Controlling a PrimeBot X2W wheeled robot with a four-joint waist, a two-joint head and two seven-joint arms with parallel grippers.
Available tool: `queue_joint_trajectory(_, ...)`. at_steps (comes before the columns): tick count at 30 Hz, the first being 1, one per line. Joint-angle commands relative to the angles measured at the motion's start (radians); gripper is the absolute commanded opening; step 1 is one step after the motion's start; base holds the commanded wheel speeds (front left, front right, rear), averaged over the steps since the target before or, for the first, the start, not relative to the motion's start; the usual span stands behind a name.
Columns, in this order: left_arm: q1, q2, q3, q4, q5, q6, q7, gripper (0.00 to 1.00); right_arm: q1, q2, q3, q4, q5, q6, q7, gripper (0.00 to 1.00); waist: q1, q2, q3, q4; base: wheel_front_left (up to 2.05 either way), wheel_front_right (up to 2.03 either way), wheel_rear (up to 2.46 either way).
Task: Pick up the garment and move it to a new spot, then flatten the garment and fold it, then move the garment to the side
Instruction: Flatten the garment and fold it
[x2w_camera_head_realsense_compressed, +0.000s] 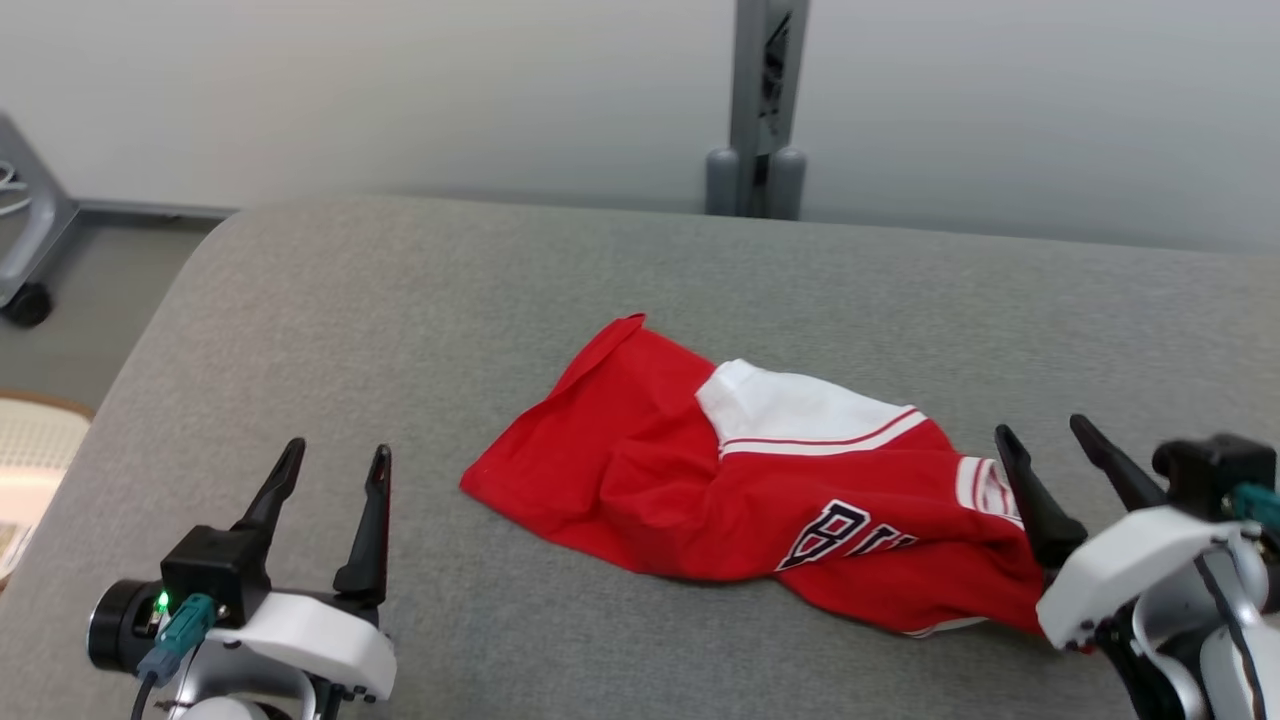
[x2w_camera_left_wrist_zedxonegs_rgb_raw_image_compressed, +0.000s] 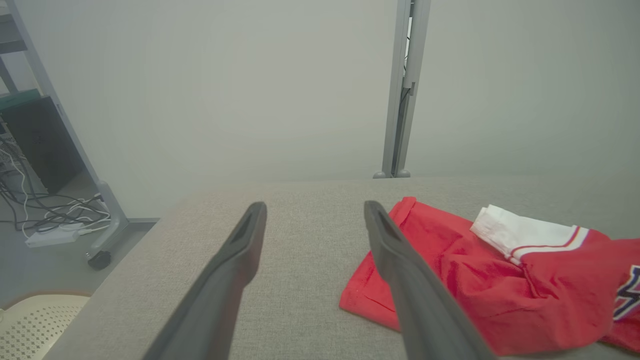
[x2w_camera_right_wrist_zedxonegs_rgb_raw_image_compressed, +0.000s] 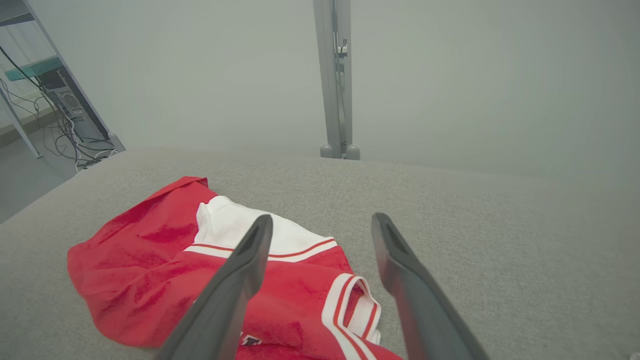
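The garment (x2w_camera_head_realsense_compressed: 740, 480) is a red jersey with a white sleeve, striped trim and dark lettering, lying crumpled near the middle of the grey padded surface (x2w_camera_head_realsense_compressed: 500, 280). My left gripper (x2w_camera_head_realsense_compressed: 335, 460) stands open at the lower left, well clear of the garment's left edge. My right gripper (x2w_camera_head_realsense_compressed: 1045, 432) is open at the lower right, over the garment's right end with its striped hem. In the left wrist view the garment (x2w_camera_left_wrist_zedxonegs_rgb_raw_image_compressed: 500, 280) lies to the right of the open fingers (x2w_camera_left_wrist_zedxonegs_rgb_raw_image_compressed: 240, 250). Seen from the right wrist, the garment (x2w_camera_right_wrist_zedxonegs_rgb_raw_image_compressed: 150, 260) spreads left and below the fingers (x2w_camera_right_wrist_zedxonegs_rgb_raw_image_compressed: 245, 270).
A grey post (x2w_camera_head_realsense_compressed: 765, 100) stands behind the surface's far edge against a pale wall. A wheeled frame leg (x2w_camera_head_realsense_compressed: 30, 240) and cables (x2w_camera_left_wrist_zedxonegs_rgb_raw_image_compressed: 55, 215) lie on the floor to the left. A cream perforated basket (x2w_camera_head_realsense_compressed: 30, 440) sits by the left edge.
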Motion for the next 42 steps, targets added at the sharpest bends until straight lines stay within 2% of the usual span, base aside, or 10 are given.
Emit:
queue_joint_trajectory(1,-0.027,-0.001,-0.005,-0.001,-0.005,-0.007,-0.004,1.00,-0.038,-0.026,0.009,0.030,0.009,0.000,0.017,1.00,0.0000,0.0000,0.037,0.045,0.00,0.00,0.00)
queue_joint_trajectory(9,-0.095,-0.039,-0.038,0.034,-0.014,-0.030,-0.039,1.00,-0.253,-0.129,0.112,0.240,0.081,0.000,0.052,1.00,0.0000,0.0000,0.127,0.145,0.00,0.00,0.00)
queue_joint_trajectory(14,-0.135,-0.062,-0.051,0.072,-0.023,-0.045,-0.074,1.00,-0.399,-0.183,0.208,0.398,0.113,0.000,0.082,1.00,0.0000,0.0000,0.182,0.183,0.00,0.00,0.00)
queue_joint_trajectory(23,-0.194,-0.093,-0.072,0.144,-0.032,-0.066,-0.118,1.00,-0.568,-0.245,0.418,0.621,0.177,0.000,0.144,1.00,0.0000,0.0000,0.238,0.204,0.00,0.00,0.00)
queue_joint_trajectory(30,-0.222,-0.101,-0.079,0.175,-0.028,-0.075,-0.138,1.00,-0.611,-0.256,0.517,0.695,0.241,0.000,0.138,1.00,0.0000,0.0000,0.256,0.202,0.00,0.00,0.00)
queue_joint_trajectory(31,-0.225,-0.101,-0.078,0.178,-0.028,-0.075,-0.142,1.00,-0.616,-0.256,0.527,0.700,0.252,-0.001,0.128,0.38,0.0000,0.0000,0.257,0.201,0.00,0.00,0.00)
queue_joint_trajectory(32,-0.227,-0.102,-0.077,0.183,-0.030,-0.075,-0.144,1.00,-0.623,-0.258,0.536,0.703,0.257,-0.001,0.116,0.00,0.0000,0.0000,0.258,0.199,0.00,0.00,0.00)
queue_joint_trajectory(42,-0.211,-0.090,-0.067,0.199,-0.032,-0.057,-0.158,1.00,-0.640,-0.249,0.558,0.622,0.307,-0.001,-0.084,0.00,0.0000,0.0000,0.225,0.128,0.00,0.00,0.00)
